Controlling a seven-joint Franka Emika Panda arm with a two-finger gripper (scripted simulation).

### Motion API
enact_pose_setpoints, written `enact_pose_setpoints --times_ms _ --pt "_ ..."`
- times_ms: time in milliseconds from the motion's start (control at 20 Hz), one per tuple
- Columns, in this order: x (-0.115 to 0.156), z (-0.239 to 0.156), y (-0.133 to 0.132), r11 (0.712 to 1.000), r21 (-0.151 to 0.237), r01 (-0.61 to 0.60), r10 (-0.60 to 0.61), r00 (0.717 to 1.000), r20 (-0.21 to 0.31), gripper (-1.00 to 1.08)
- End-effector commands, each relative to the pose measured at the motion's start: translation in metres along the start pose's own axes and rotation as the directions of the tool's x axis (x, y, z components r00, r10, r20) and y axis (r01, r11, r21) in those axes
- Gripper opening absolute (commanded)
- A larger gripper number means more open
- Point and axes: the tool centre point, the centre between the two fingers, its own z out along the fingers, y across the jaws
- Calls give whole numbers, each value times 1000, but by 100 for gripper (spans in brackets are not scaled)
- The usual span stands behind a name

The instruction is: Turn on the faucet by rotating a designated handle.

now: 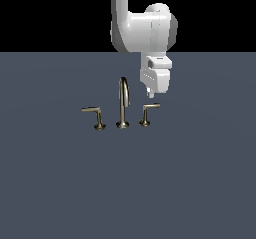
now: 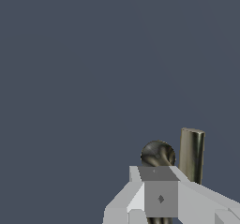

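Faucet [image 1: 123, 103] set upright on flat slate-blue surface [image 1: 55, 183]: tall gooseneck spout [image 1: 123, 99] in the middle, a lever handle on either side. Longer-armed handle [image 1: 95, 116] toward the exterior view's left, arm pointing further left. Handle [image 1: 147, 113] with the shorter arm toward the exterior view's right, short post on a flared round base, arm reaching right and slightly up.

White arm [image 1: 142, 30] down from above, bent over the right-hand side of the set. Gripper [image 1: 149, 94] just above the short lever arm, fingertips close together and near the arm's root; contact not discernible from this angle. Nothing gripped as far as the exterior view shows.

Wrist view: grey finger [image 2: 161, 197] in the foreground, a round brass-grey base [image 2: 158, 153] right behind it and a brass-grey bar end [image 2: 192, 155] just beside. Jaw opening hidden there; cannot tell whether spread or closed.
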Motion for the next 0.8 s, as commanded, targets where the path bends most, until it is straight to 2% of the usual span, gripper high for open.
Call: enact_pose_setpoints --times_ms 0,250,600,750 --pt "3 14 -3 999 3 -34 34 999 1 -100" --pt "6 29 -5 997 4 -71 71 997 2 -100" --pt "7 32 -5 997 3 -76 76 997 3 -100" --pt "11 32 4 997 3 -76 76 997 3 -100"
